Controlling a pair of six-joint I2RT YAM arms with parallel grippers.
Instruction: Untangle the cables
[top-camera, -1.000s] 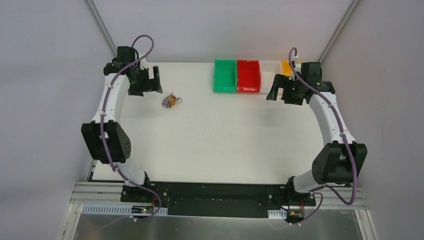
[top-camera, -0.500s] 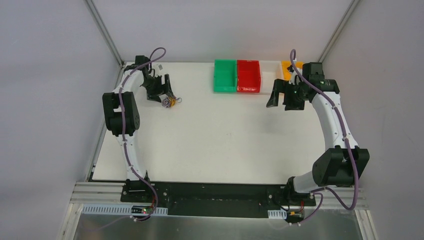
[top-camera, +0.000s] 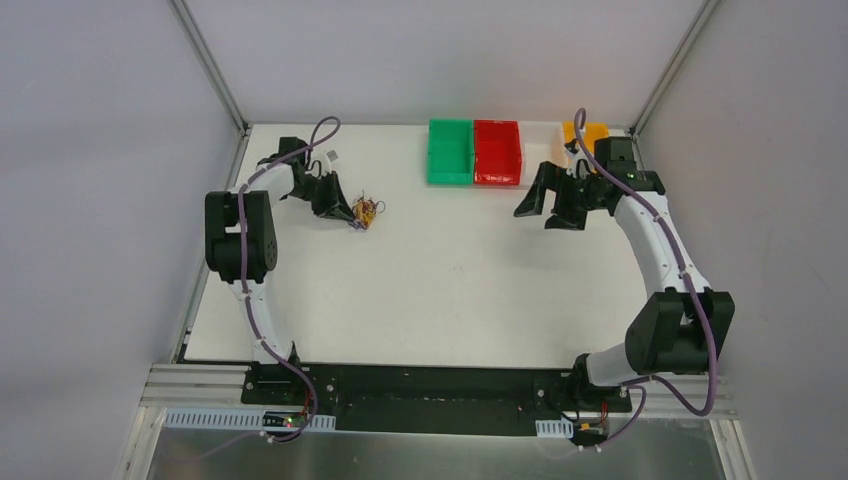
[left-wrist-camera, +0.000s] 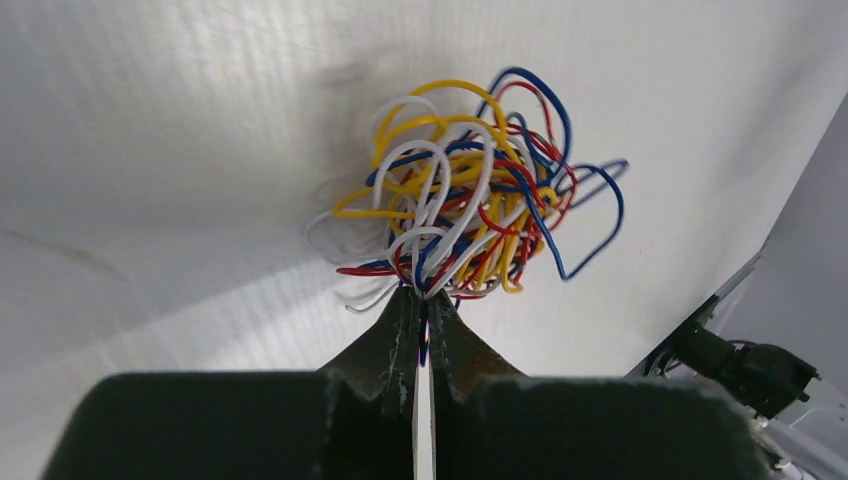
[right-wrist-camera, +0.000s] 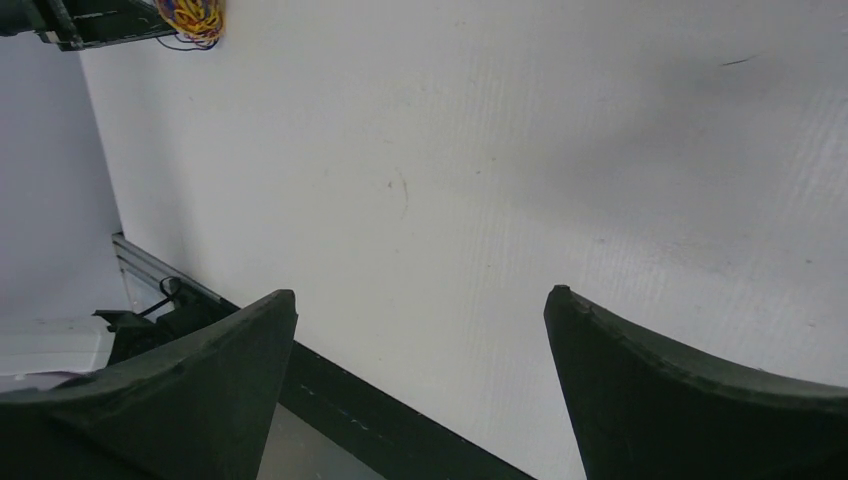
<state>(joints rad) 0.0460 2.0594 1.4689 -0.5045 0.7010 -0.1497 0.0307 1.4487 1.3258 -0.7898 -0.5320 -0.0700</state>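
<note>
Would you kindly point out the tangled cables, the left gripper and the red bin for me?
cables (left-wrist-camera: 455, 200), left wrist view, middle of the multicoloured tangle.
left gripper (left-wrist-camera: 423, 298), left wrist view, between its pinched fingertips.
red bin (top-camera: 497, 178), top view, its near wall.

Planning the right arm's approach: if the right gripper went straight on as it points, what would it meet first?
Likely the bare table: the right gripper tilts down at it, jaws open. The cables sit well off that line.
</note>
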